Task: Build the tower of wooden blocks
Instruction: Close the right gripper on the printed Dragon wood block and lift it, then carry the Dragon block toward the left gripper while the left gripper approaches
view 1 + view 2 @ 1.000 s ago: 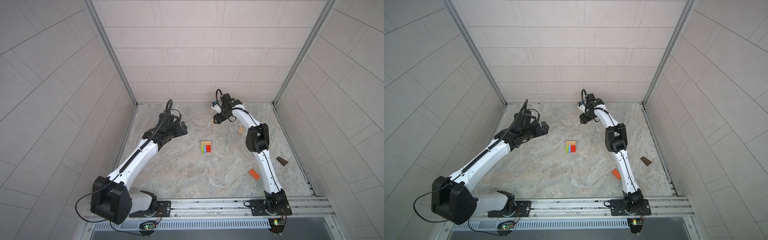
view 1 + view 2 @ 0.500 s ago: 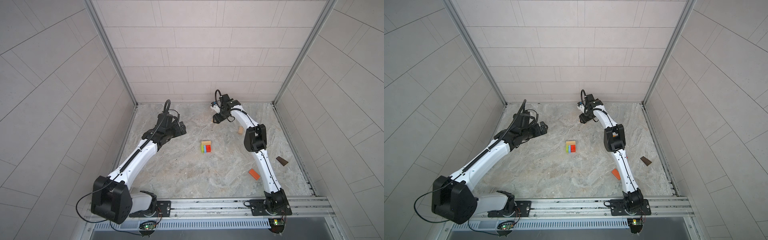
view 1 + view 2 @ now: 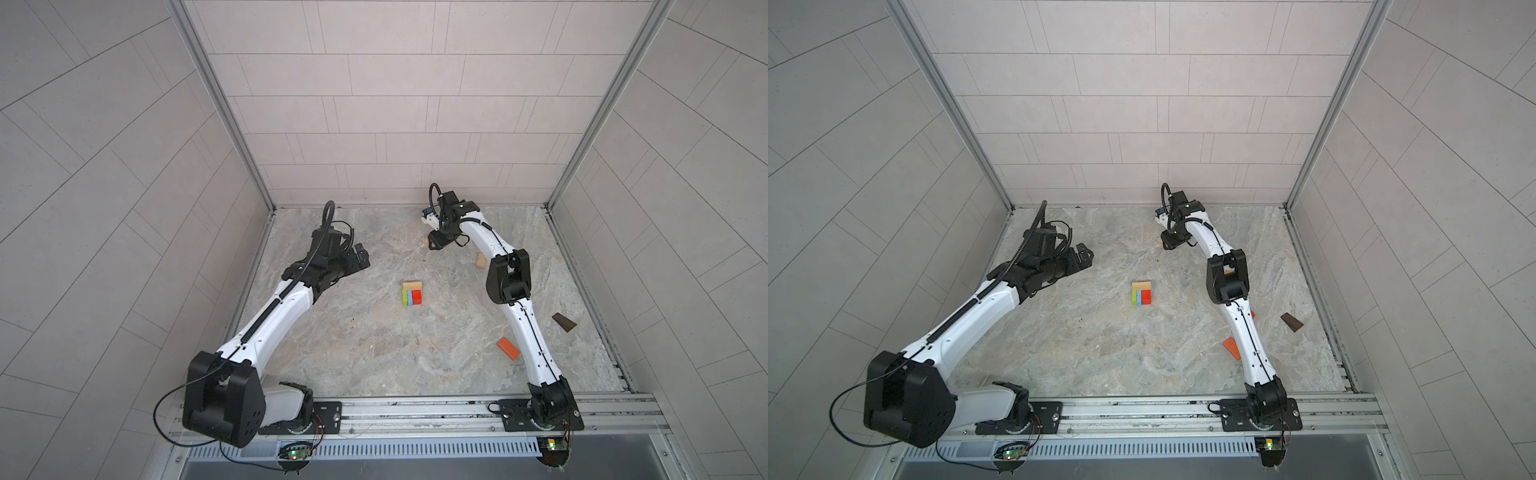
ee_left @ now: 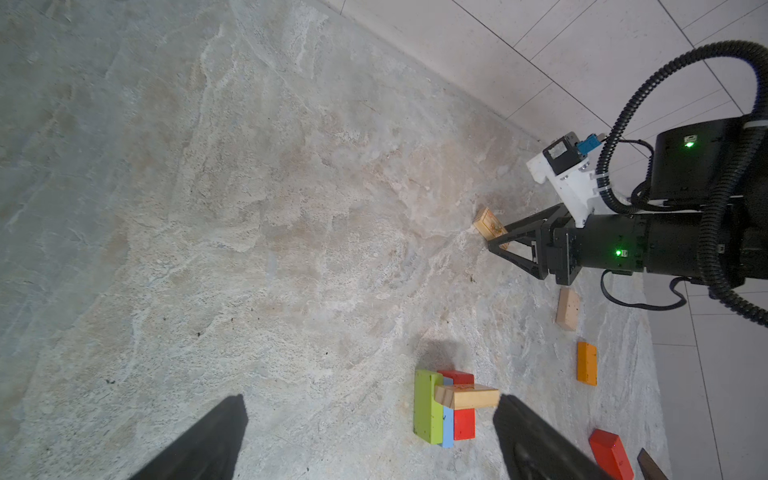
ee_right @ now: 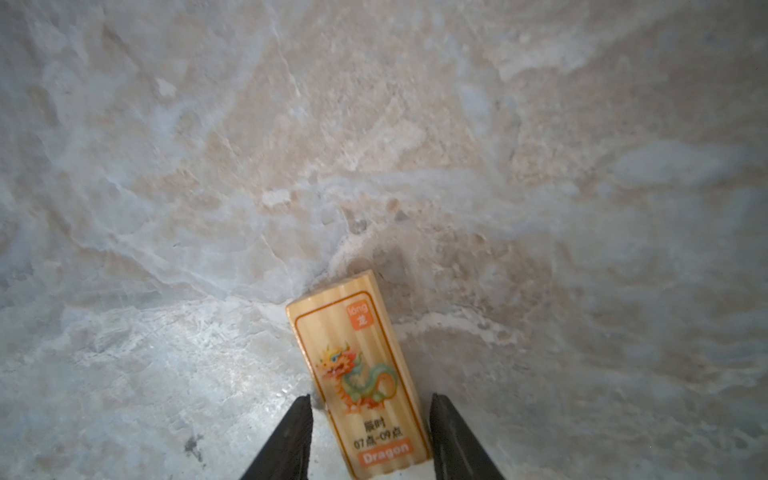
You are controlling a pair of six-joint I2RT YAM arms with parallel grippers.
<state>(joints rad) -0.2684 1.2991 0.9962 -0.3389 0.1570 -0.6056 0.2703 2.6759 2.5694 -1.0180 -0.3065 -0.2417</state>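
The tower (image 3: 411, 293) (image 3: 1141, 293) (image 4: 444, 409) stands mid-floor: green, blue and red planks side by side, one tan plank laid across their far end. Near the back wall lies a tan block with a dragon picture (image 5: 361, 374) (image 4: 490, 224), flat on the floor. My right gripper (image 5: 370, 397) (image 3: 434, 245) (image 3: 1168, 245) straddles its near end, one finger close against an edge, a thin gap at the other. My left gripper (image 4: 370, 415) (image 3: 361, 255) (image 3: 1084, 253) hangs wide open and empty, left of the tower.
Loose blocks lie on the right: a plain tan one (image 3: 481, 261) (image 4: 567, 309), an orange one (image 4: 587, 363), a red-orange one (image 3: 508, 348) (image 3: 1231, 348) and a dark brown one (image 3: 564, 322) (image 3: 1291, 322). Tiled walls enclose three sides; a metal rail (image 3: 415, 409) runs along the front.
The right gripper's fingers have drawn in round the dragon block. The left arm has barely moved and its gripper stays open.
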